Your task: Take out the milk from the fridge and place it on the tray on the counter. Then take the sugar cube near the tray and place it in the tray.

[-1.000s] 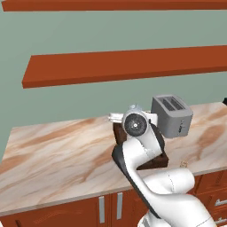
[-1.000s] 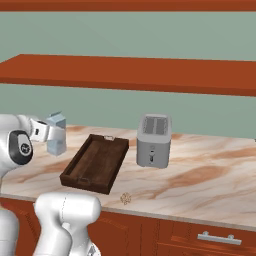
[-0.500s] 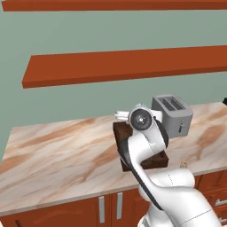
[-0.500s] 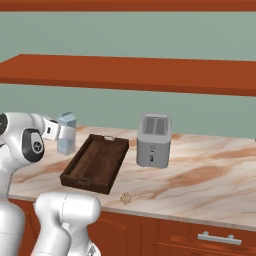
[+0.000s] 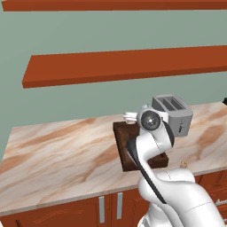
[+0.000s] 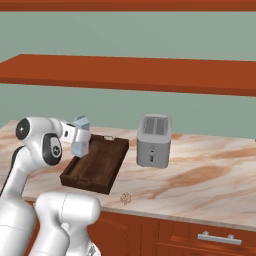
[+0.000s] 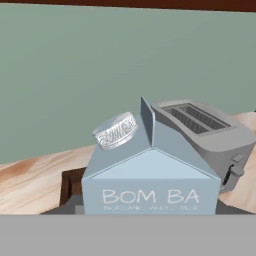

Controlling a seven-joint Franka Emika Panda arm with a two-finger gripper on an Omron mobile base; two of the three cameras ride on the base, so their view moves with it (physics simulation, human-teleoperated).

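Observation:
The milk (image 6: 81, 146), a pale blue-grey gabled carton with a round cap, hangs upright in the air, and my gripper (image 6: 77, 135) is shut on its sides. It hovers over the near-left end of the dark brown tray (image 6: 98, 167), not touching it. In the hand view the milk (image 7: 150, 175) sits close up, with the tray (image 7: 70, 184) behind and below it. My arm covers part of the tray (image 5: 124, 150) in the left base view. The small pale sugar cube (image 6: 126, 198) lies on the counter (image 6: 200, 185) just right of the tray's front corner, near the counter edge. The fridge is out of view.
A grey two-slot toaster (image 6: 154, 141) stands on the counter right of the tray, seen also as the toaster (image 7: 210, 132) behind the carton. Two red-brown wall shelves (image 6: 150, 75) run above the counter. Bare marble stretches to the left (image 5: 57, 146).
My arm has carried the milk to the right and slightly down, from beside the tray's left end to over it. The tray, toaster and sugar cube have not moved.

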